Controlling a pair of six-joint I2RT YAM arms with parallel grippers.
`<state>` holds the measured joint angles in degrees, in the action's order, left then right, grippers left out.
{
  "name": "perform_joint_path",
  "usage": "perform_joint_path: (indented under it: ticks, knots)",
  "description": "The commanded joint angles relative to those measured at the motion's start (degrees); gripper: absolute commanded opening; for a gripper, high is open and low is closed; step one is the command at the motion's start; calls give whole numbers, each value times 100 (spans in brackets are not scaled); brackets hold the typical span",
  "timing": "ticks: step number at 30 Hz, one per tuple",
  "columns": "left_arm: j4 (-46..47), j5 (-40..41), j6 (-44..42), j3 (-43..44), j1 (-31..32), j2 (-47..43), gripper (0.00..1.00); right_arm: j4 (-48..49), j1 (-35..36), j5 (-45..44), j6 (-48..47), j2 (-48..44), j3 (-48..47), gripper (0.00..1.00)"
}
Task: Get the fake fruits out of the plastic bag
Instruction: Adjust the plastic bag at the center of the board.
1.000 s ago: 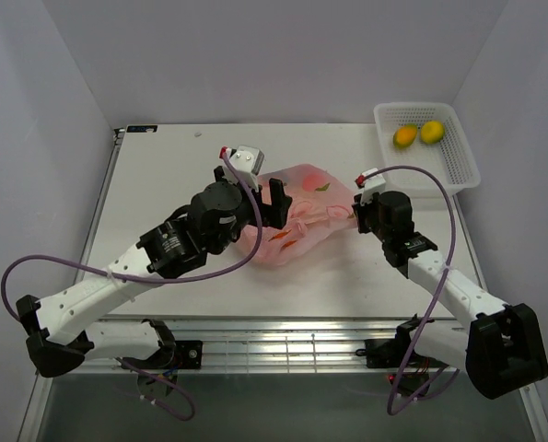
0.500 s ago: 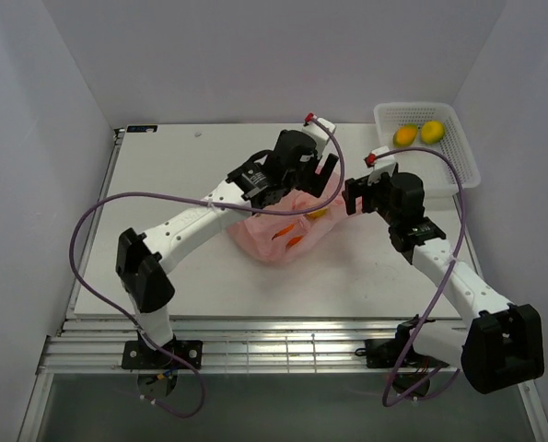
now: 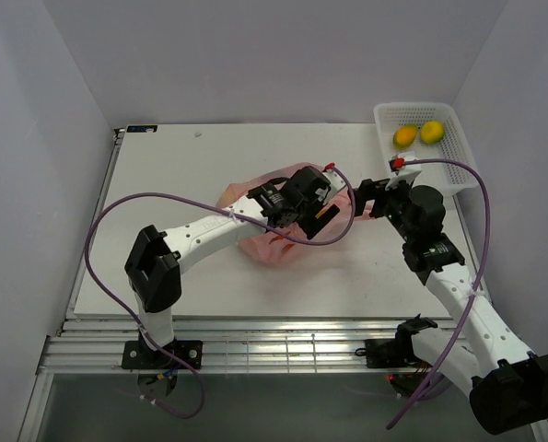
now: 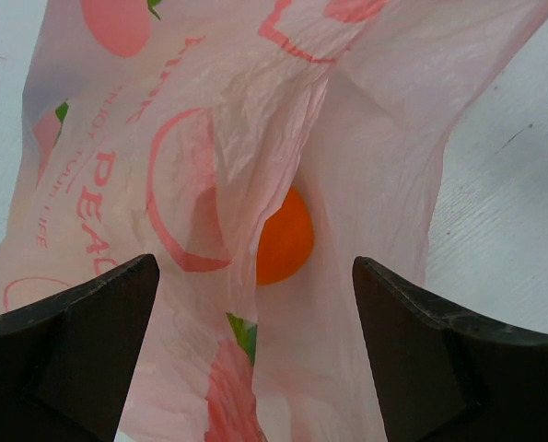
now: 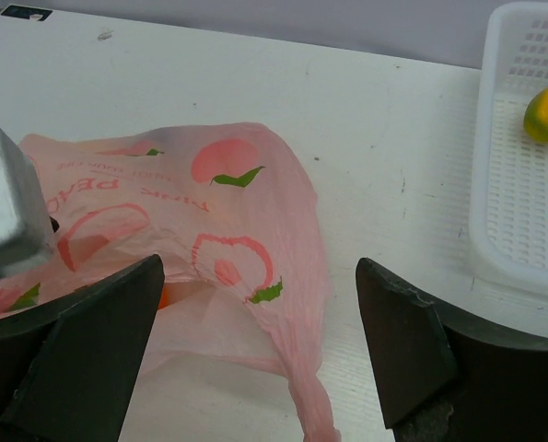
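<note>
The bag (image 3: 255, 247) lies crumpled on the white table (image 3: 163, 184) near the centre. It is thin pink film, creased and translucent, printed with peaches and red lettering. The left gripper (image 3: 326, 218) hangs over the bag's right end with its dark fingers (image 4: 80, 341) spread wide. In the left wrist view a standing fold of film rises between them, and neither pad presses it. A round, glossy orange fruit (image 4: 285, 247) shows in the gap of that fold, about midway between the fingers and a little beyond their tips.

The right gripper (image 3: 364, 197) is just right of the bag, its fingers (image 5: 89, 341) also parted and holding nothing. The bag lies ahead of and below them, with a sliver of orange at its near edge.

At the far right corner sits a white mesh basket (image 3: 461, 166) with two yellow-orange fruits (image 3: 404, 136) inside.

Half a second ago the left gripper was over the bag's far side. It now sits nearer and to the right, and the right arm has risen.
</note>
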<state>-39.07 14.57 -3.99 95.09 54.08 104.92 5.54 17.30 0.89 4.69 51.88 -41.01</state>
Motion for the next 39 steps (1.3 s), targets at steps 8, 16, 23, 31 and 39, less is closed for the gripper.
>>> perform_joint_path:
  ticks: [8, 16, 23, 31, 39]
  knots:
    - [145, 3032, -286, -184, 164, 369, 98, -18, -34, 456, 76, -318, 41, 90]
    - [460, 3940, -357, -17, 137, 424, 83, -27, -34, 702, -91, -459, 94, 90]
    - [681, 3509, -173, 221, 111, 142, 7, -149, 28, 2247, -56, -696, 216, 90]
    - [137, 2676, 627, 151, 111, -112, 0, -748, 1133, 2979, -179, -846, 340, 90]
    - [-135, 2534, 917, 176, 111, -280, 0, -282, 1917, 1565, 463, 111, 287, 90]
